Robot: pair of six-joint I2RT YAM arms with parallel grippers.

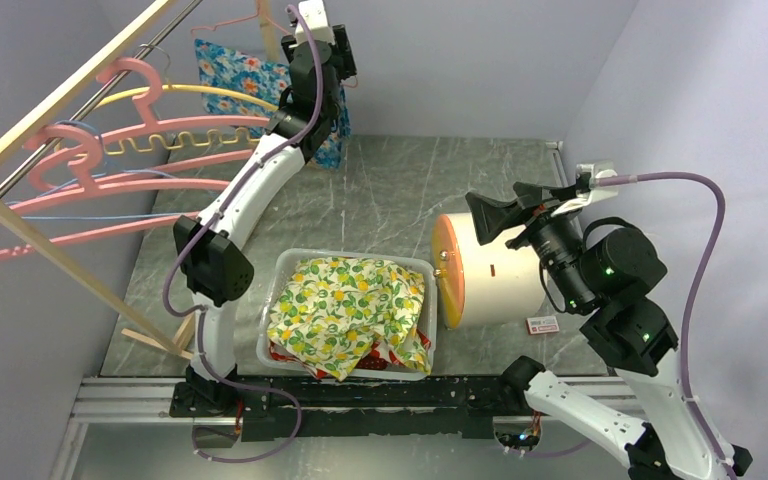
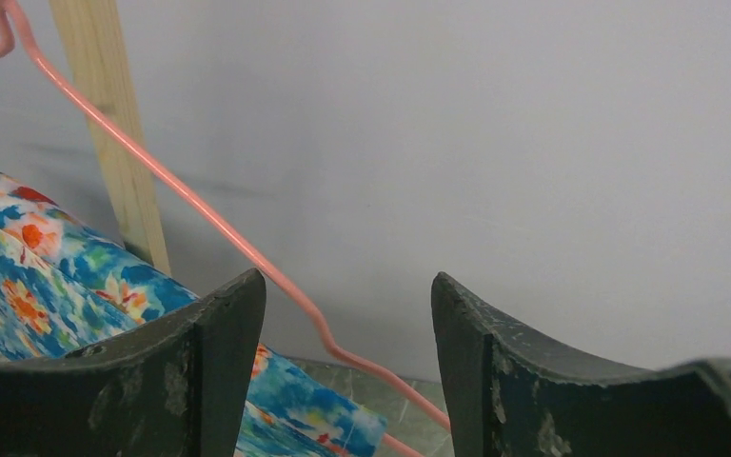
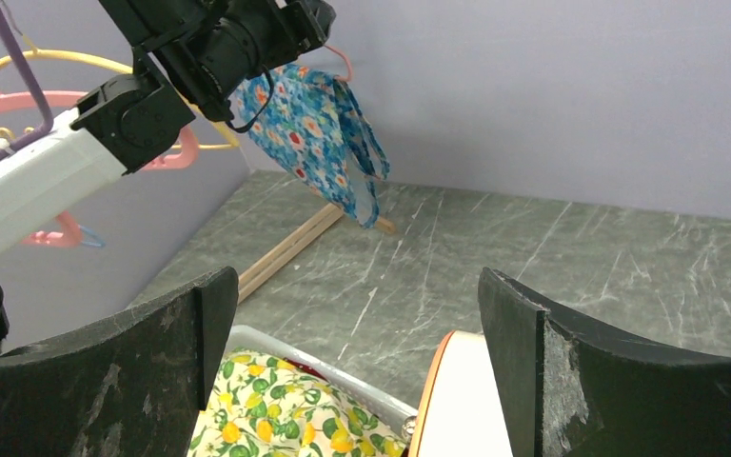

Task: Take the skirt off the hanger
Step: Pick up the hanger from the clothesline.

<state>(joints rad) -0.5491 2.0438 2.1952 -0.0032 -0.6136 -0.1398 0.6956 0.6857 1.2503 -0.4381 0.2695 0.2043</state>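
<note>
1. The left pincer [image 2: 347, 286] stands part-open, its two fingers set either side of the thin pink wire of the hanger [image 2: 200, 205]. I cannot tell whether either finger touches the wire.
2. At the pincer's 9 o'clock the blue flowered skirt [image 2: 48, 276] hangs on that hanger, its lower part cut off by the left finger. The hanger's top runs off the frame beside a wooden post [image 2: 114, 133].
3. From above, the skirt [image 1: 225, 65] hangs at the 11 o'clock corner of the bench [image 1: 410, 190]. The left arm [image 1: 260, 170] hides its right side, and the wrist hides the pincer's tips.
4. The right pincer [image 3: 357, 286] gapes wide and holds nothing, on the bench's 3 o'clock side.
5. A clear tub [image 1: 290, 262] at 6 o'clock holds a lemon-print cloth [image 1: 345, 310]. A red cloth [image 1: 285, 353] shows beneath it, mostly covered.
6. At the tub's 3 o'clock a white drum [image 1: 505, 285] lies on its side with its orange lid [image 1: 447, 270] towards the tub. Its inside is not visible.
</note>
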